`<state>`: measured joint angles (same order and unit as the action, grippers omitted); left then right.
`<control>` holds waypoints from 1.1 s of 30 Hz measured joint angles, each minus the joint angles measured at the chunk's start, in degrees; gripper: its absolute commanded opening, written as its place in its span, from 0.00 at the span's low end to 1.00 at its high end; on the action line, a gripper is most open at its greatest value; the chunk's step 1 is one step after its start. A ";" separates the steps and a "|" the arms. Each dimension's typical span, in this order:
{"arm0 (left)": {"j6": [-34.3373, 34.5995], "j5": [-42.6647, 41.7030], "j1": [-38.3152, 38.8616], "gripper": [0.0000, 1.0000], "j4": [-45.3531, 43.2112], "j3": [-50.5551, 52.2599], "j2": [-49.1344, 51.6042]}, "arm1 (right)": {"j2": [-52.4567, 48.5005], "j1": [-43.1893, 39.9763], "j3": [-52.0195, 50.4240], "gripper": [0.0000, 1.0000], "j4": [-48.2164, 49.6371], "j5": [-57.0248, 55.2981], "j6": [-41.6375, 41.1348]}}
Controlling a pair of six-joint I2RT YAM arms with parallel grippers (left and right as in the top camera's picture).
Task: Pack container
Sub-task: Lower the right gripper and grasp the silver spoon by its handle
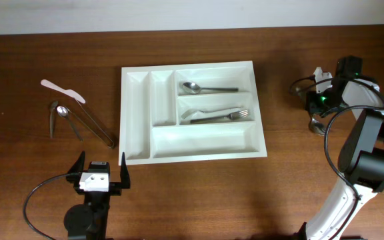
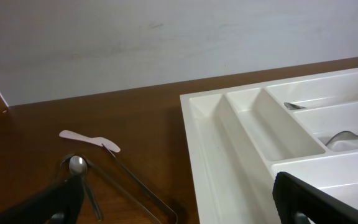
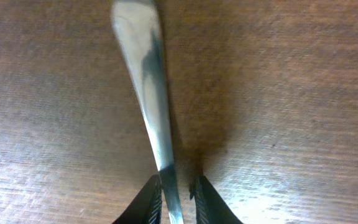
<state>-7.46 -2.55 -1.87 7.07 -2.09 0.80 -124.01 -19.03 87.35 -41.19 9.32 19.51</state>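
Note:
The white container [image 1: 139, 120] lies mid-table, with a spoon [image 1: 205, 87] in its top long compartment and a fork [image 1: 222, 116] in the middle one. My right gripper [image 1: 317, 119] is low on the table at the far right. In the right wrist view its jaws [image 3: 178, 196] are nearly together around the handle of a metal utensil [image 3: 145, 74] that lies on the wood. My left gripper [image 1: 102, 175] is open and empty near the front edge, just in front of the container's front left corner [image 2: 229, 143].
Left of the container lie a white plastic utensil [image 1: 62, 90], a small metal spoon [image 1: 63, 113] and metal tongs [image 1: 92, 123]; they also show in the left wrist view, the tongs [image 2: 142, 190] nearest. Cables loop beside both grippers.

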 measured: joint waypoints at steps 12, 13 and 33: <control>0.00 -0.02 0.00 0.99 0.00 0.00 0.00 | -0.24 0.48 0.35 0.06 0.76 -3.76 -0.07; 0.00 -0.02 0.00 0.99 0.00 0.00 0.00 | -0.24 0.48 0.35 0.05 0.79 -3.89 -0.15; 0.00 -0.02 0.00 0.99 0.00 0.00 0.00 | -0.24 0.50 0.42 0.04 0.79 -3.91 -2.47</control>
<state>-7.46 -2.57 -1.87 7.07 -2.09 0.80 -124.25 -18.52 87.77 -40.40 5.41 17.04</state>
